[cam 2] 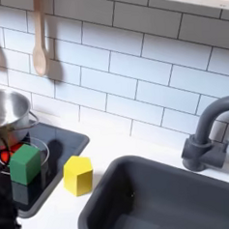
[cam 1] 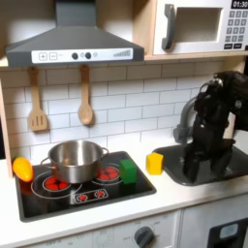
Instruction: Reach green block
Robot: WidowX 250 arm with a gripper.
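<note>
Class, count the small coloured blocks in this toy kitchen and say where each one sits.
2. The green block sits on the stovetop beside the steel pot; the yellow block stands on the counter between stove and sink. Others may be hidden.

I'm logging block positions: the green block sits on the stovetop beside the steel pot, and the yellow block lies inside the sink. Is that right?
Not quite. The yellow block stands on the white counter between the stovetop and the sink, as both exterior views show. The green block does sit on the stovetop beside the steel pot.

steel pot (cam 2: 8,109) cut by left edge, gripper (cam 1: 195,167) blurred
</note>
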